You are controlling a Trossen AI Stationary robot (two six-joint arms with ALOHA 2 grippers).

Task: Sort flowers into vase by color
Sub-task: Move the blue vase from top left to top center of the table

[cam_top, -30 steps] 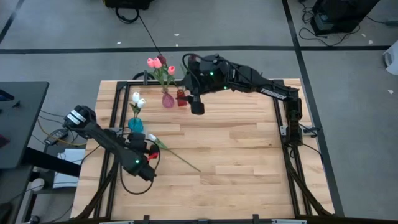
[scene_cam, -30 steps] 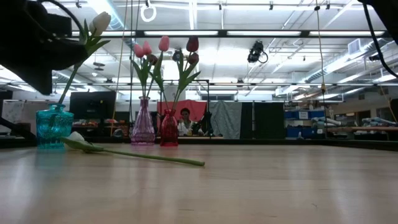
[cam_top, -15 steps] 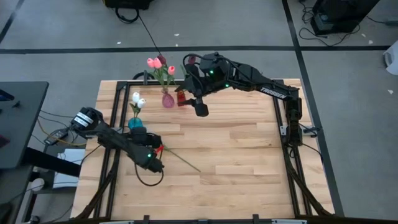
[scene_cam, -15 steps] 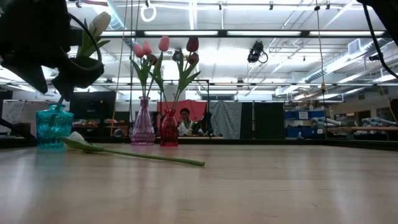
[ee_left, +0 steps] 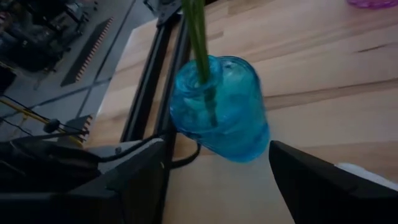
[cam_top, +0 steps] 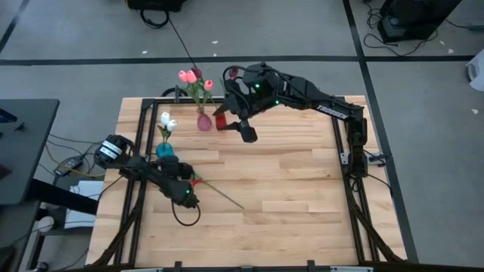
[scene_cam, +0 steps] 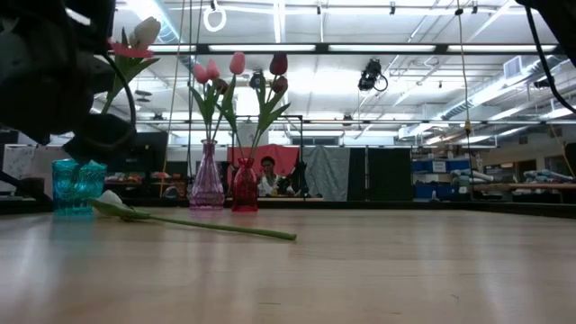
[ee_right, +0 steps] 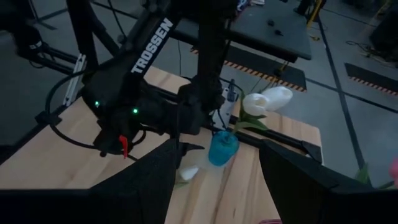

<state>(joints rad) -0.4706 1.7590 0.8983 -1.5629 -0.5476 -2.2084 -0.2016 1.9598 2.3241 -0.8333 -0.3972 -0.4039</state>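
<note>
Left tool spread at teal vase | I'd pinch the vase itself | right tool spread, idle near red vase

Grey floor with black tape lines; bright ceiling lights.

Head of the loose white tulip on the table half hidden behind its own green leaf in the low view, and covered by the left arm's dark gripper from above. Round turquoise glass vase blurred in the left wrist view, its green stems cut off by the picture's edge. Small red glass vase partly hidden under the right arm's dark gripper in the high view. Seated person far behind the table too small to make out.
</note>
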